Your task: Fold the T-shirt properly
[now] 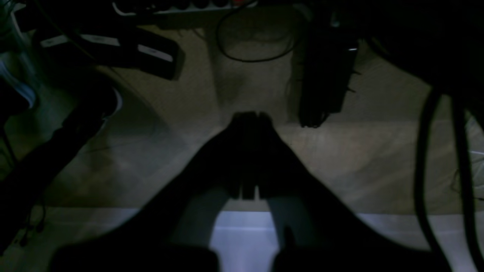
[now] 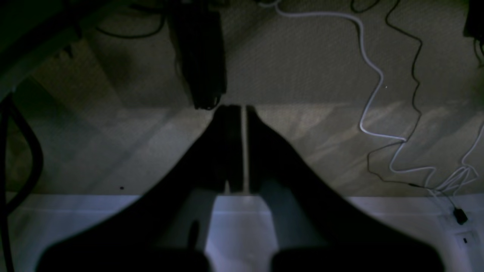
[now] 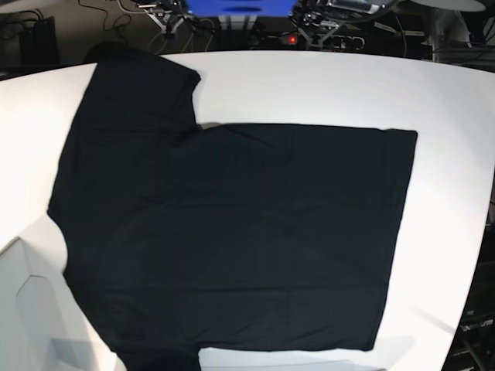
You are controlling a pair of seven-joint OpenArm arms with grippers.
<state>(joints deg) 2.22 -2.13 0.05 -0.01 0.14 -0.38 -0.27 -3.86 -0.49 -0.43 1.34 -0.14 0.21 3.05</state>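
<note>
T-shirt [image 3: 232,232] lies spread flat on the white worktop [image 3: 325,85], plain black side up, no print showing. Collar end is toward the base view's left, hem at the right; one sleeve reaches the far left corner, the other runs off the near edge. Both arms show at the top edge of the base view. Left gripper [image 1: 249,117] is closed on nothing, hanging over the floor beyond the worktop edge. Right gripper [image 2: 242,109] has its jaws drawn nearly together with only a thin slit between them, empty, likewise off the worktop. Judgement: fabric is light, limp and non-fragile; it will sag and crease when lifted. Best pinched at edges, a sleeve or hem corner, one per gripper, so the fold stays even.
</note>
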